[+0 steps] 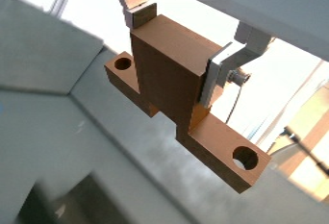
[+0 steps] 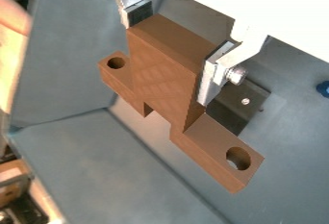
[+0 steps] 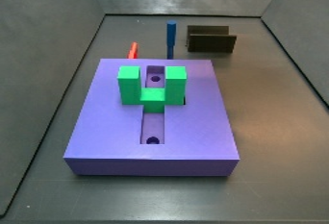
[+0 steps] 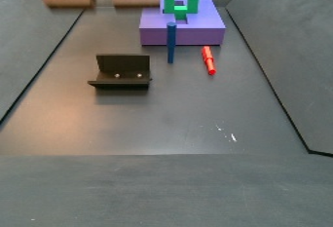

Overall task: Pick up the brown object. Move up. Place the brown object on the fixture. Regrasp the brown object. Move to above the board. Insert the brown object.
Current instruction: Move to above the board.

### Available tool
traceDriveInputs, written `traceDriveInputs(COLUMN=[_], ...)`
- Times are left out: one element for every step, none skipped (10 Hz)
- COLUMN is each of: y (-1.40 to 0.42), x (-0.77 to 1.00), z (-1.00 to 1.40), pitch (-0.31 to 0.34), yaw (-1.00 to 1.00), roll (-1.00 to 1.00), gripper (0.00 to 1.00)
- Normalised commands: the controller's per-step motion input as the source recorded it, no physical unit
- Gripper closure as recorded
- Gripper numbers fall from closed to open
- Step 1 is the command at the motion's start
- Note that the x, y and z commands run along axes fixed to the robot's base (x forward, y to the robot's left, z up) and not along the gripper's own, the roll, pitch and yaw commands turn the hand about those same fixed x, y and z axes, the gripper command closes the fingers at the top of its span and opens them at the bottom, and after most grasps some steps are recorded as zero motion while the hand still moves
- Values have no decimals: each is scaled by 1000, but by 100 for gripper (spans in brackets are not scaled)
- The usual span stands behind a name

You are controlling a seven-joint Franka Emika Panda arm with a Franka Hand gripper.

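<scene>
Orange-brown brown object (image 1: 174,84), holed ends, clamped mid-length in end effector (image 1: 180,45), airborne.

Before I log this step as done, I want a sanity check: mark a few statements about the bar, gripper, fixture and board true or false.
1. The gripper is shut on the brown object, in both wrist views. True.
2. The brown object lies in the board's groove. False: the groove of the board is bare below the green U-shaped block.
3. The fixture is empty. True.
4. The red peg stands upright in a board hole. False: it lies on the floor beside the board.
5. A blue peg stands upright. True.
</scene>
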Motion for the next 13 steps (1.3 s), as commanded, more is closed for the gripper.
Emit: traceDriveInputs(y=[-20,-20,-17,-20,-1400,-1400,-1400,-1400,-1400,-1400,-492,-169,-73], x=[5,23,40,37,-1006,-1034,-1111,-1135,-1121,-1138,-442,-192,-93], z=[887,506,278,198,291,293,289,268,269,264,86,15,21], pitch=[53,69,85,94,79,61,43,42,37,34,24,26,19], yaw=[-5,1,10,17,-5,1,11,19,20,24,27,27,23], roll=[-8,3,8,3,-1000,-1000,-1000,-1000,-1000,-1000,-1000,-1000,-1000], gripper=[100,100,100,100,100,100,100,100,100,100,100,100,100])
